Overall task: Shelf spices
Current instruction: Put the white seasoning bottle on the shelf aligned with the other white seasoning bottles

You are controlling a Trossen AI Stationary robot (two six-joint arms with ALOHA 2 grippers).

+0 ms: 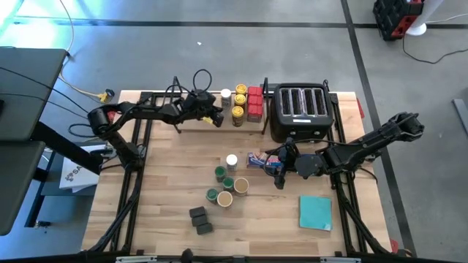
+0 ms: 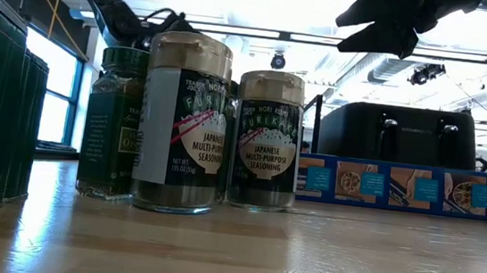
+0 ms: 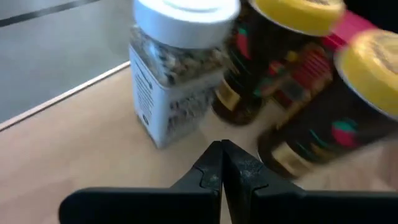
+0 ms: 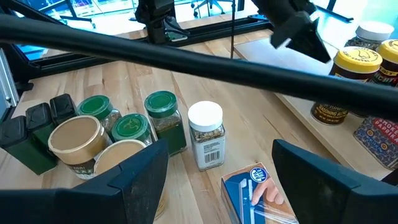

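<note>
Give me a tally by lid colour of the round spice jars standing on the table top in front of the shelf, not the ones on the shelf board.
Green-lidded jars: 3
Tan-lidded jars: 2
White-lidded jar: 1
Total: 6

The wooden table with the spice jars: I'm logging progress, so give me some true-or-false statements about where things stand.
1. The left end effector is shut and empty, beside a white-lidded square jar on the pale wooden shelf board. True.
2. The right end effector grips a jar. False: it is open, over the long blue wrap box.
3. The teal square pad lies under the green-lidded jars. False: it lies apart, bare.
4. Yellow-lidded jars stand on the shelf. True.
</note>
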